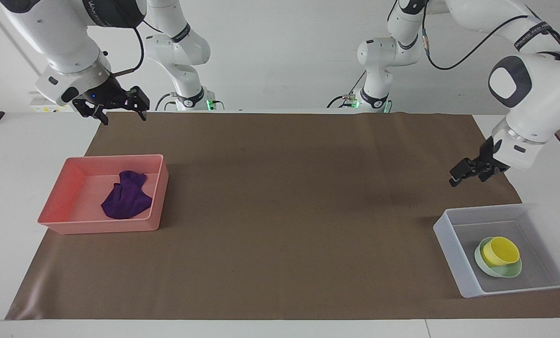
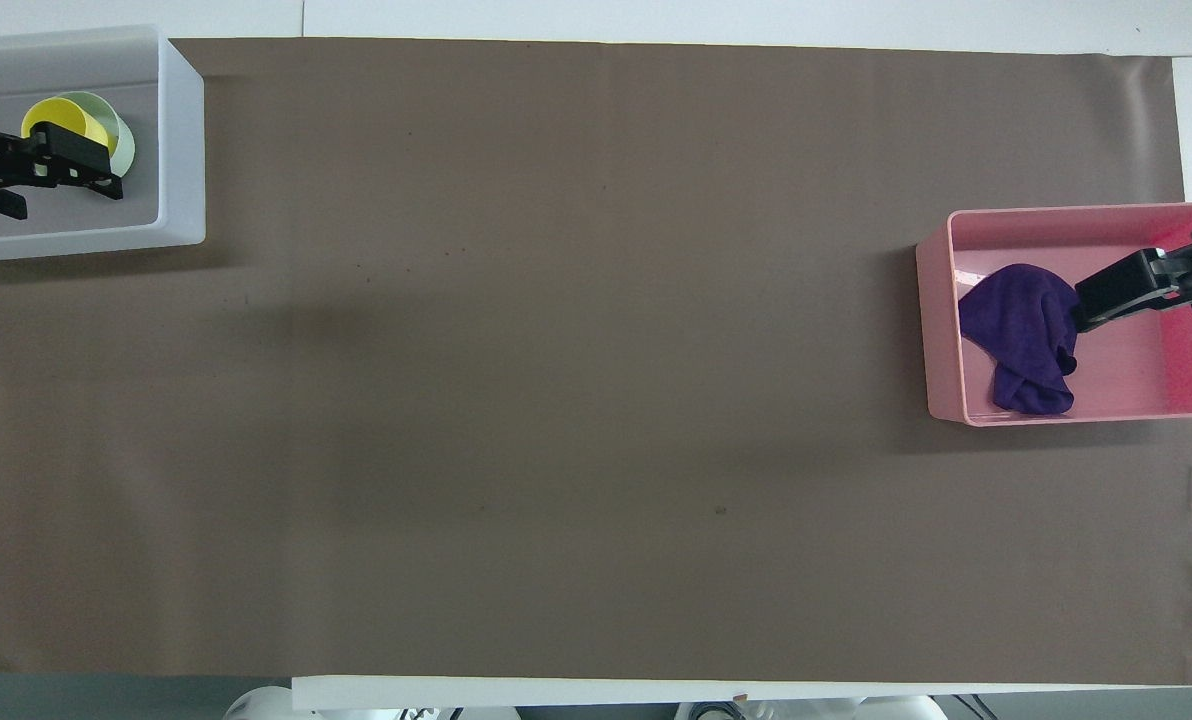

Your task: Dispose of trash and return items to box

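Clear box, left arm's end of table: yellow cup nested in mint bowl.
Pink tray, right arm's end: purple rag inside.
My left gripper: raised, fingers parted, empty.
My right gripper: raised, waiting, fingers spread, empty.

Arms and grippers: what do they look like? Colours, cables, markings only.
Both arms have glossy white rounded shells with dark grey joint caps and black bands of white lettering. A thin black cable runs loose along each arm toward the wrist. The left gripper and right gripper are black, two-fingered and boxy. Green lights glow at both bases.
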You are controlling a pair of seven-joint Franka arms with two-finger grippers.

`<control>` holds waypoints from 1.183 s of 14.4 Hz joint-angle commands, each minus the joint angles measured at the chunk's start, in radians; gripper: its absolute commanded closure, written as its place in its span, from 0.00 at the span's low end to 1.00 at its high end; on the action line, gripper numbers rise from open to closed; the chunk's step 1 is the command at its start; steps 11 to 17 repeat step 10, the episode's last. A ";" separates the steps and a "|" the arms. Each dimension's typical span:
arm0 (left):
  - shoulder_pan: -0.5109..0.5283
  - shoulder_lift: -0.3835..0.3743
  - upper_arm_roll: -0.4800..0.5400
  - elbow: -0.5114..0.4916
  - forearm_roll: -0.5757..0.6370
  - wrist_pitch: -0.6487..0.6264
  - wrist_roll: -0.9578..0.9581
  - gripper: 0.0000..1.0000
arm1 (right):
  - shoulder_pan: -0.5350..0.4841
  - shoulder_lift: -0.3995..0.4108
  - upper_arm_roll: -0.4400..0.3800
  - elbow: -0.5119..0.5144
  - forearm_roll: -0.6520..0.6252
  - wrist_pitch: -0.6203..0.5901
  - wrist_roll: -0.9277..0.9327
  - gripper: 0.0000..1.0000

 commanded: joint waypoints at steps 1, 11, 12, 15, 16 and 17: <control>-0.006 -0.138 0.018 -0.052 0.021 -0.108 0.092 0.00 | -0.017 -0.027 0.008 -0.031 0.013 0.001 0.009 0.00; 0.037 -0.117 0.027 0.084 0.063 -0.231 0.181 0.00 | -0.017 -0.027 0.008 -0.030 0.011 0.003 0.009 0.00; 0.037 -0.117 0.027 0.084 0.063 -0.231 0.181 0.00 | -0.017 -0.027 0.008 -0.030 0.011 0.003 0.009 0.00; 0.037 -0.117 0.027 0.084 0.063 -0.231 0.181 0.00 | -0.017 -0.027 0.008 -0.030 0.011 0.003 0.009 0.00; 0.037 -0.117 0.027 0.084 0.063 -0.231 0.181 0.00 | -0.017 -0.027 0.008 -0.030 0.011 0.003 0.009 0.00; 0.037 -0.117 0.027 0.084 0.063 -0.231 0.181 0.00 | -0.017 -0.027 0.008 -0.030 0.011 0.003 0.009 0.00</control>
